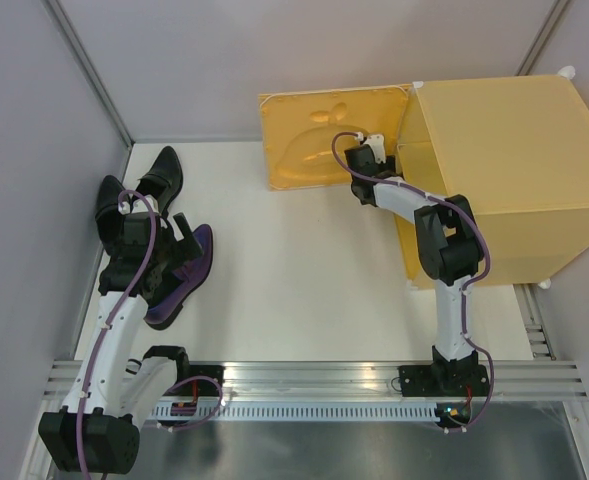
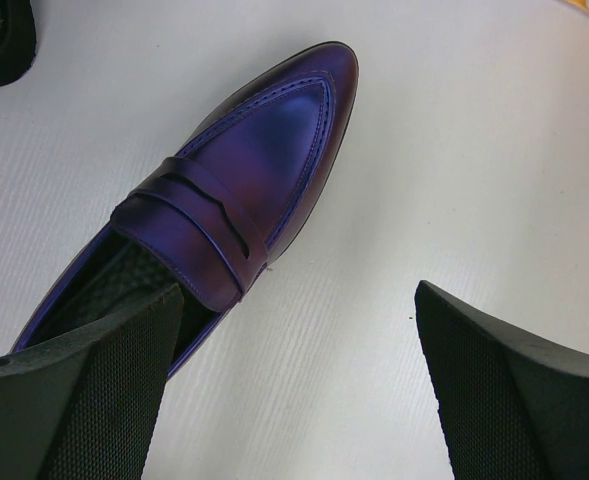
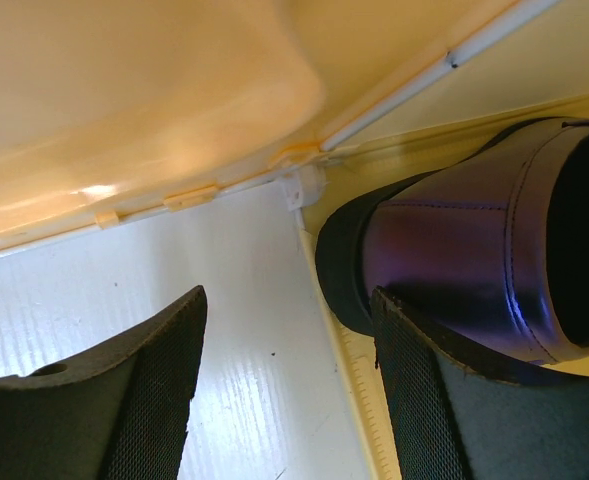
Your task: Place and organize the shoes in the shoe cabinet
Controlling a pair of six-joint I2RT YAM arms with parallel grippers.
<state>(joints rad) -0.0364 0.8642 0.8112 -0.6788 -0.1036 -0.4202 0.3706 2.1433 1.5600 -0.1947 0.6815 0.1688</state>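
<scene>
Fingers (image 2: 94, 400) of your left gripper (image 2: 296, 290) stand spread wide and empty above the purple loafer (image 2: 254, 170) on the table (image 2: 474, 150), with the black pair (image 1: 164, 172) just beyond. That pick looks like the step in hand: centre over the loafer, lower, close. Your right gripper (image 3: 289, 295), half open on nothing, sits beside the other purple shoe (image 3: 454, 250) at the mouth of the shoe cabinet (image 1: 504, 170).

Four shoes in all. Two black shoes (image 1: 162, 172) close by the left edge of the desk (image 1: 304, 280). Two purple: first purple shoe (image 2: 264, 170) beside the black ones, second purple shoe (image 3: 464, 260) at the cabinet's front edge. One shoe cabinet (image 1: 504, 170), one door (image 1: 324, 135). Two arms (image 1: 454, 290).
</scene>
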